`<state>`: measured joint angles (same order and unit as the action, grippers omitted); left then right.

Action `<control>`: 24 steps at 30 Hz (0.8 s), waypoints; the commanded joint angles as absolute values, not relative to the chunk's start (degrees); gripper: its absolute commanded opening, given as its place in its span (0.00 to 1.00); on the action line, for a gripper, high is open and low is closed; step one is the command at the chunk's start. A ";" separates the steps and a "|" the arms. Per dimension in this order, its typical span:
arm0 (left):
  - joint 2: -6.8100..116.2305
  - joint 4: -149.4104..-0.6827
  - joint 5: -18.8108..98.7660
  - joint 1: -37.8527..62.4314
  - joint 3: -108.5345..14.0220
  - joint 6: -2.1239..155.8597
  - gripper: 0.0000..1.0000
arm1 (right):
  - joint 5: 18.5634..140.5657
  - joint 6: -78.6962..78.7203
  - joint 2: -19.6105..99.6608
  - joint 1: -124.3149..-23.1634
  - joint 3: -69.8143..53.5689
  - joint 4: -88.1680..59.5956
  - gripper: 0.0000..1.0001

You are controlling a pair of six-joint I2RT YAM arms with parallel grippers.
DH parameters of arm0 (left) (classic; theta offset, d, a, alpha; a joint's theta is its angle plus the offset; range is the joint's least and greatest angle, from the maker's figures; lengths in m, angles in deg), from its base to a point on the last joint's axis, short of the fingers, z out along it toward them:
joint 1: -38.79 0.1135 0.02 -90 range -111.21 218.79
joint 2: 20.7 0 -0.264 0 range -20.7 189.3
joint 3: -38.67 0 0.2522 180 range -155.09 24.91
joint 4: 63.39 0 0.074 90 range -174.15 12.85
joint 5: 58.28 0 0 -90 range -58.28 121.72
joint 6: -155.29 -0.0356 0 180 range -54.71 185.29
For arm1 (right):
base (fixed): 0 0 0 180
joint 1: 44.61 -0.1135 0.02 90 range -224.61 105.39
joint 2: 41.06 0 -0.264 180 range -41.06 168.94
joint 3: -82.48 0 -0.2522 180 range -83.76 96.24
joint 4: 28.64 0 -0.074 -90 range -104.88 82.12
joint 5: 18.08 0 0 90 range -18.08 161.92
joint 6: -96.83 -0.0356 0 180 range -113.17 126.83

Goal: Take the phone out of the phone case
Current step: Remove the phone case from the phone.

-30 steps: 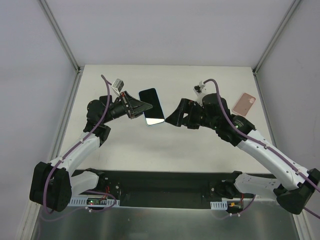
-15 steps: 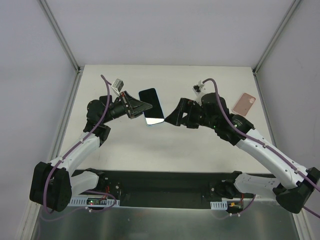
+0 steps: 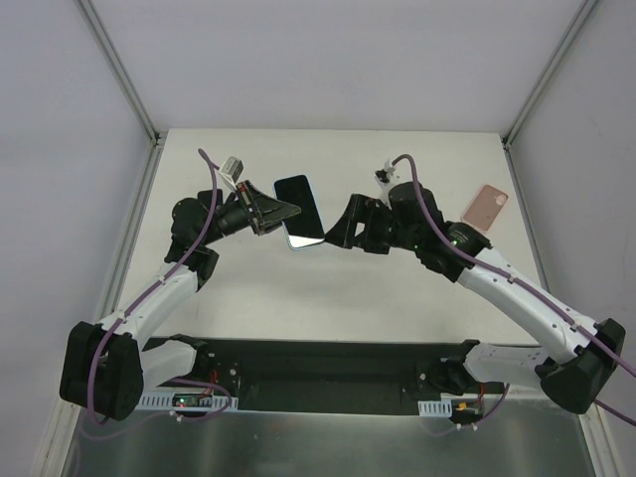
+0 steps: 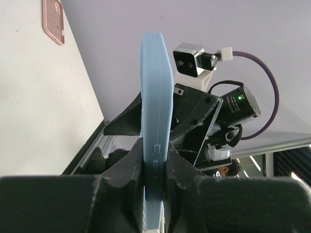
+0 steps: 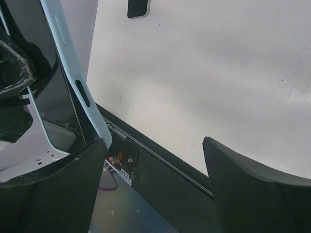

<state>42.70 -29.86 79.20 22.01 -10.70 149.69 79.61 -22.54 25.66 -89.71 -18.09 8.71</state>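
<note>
My left gripper [image 3: 288,212] is shut on the phone in its light blue case [image 3: 301,211] and holds it above the table at the back centre. In the left wrist view the cased phone [image 4: 156,97] stands edge-on between my fingers [image 4: 182,172], side buttons showing. My right gripper [image 3: 333,231] is open just right of the phone's lower corner. In the right wrist view the case's edge [image 5: 73,77] sits against the inner side of the left finger [image 5: 58,194]. The other finger [image 5: 257,189] is far apart from it.
A pink empty phone case [image 3: 485,206] lies flat at the table's right side; it also shows in the left wrist view [image 4: 52,19]. A small dark object [image 5: 138,7] lies at the top edge of the right wrist view. The black base rail [image 3: 328,363] runs along the near edge.
My right gripper has moved left, closing the gap to the phone's right edge. My left gripper and the phone have stayed in place.
</note>
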 commanded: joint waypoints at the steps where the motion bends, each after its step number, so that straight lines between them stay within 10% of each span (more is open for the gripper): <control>1: 41.00 -19.93 79.62 21.21 -12.18 153.79 0.00 | 78.07 -21.74 29.17 -89.88 -19.24 7.97 0.83; 24: 43.99 -14.13 80.14 21.21 -9.28 156.43 0.00 | 98.29 -38.08 27.06 -88.21 -26.89 -27.97 0.84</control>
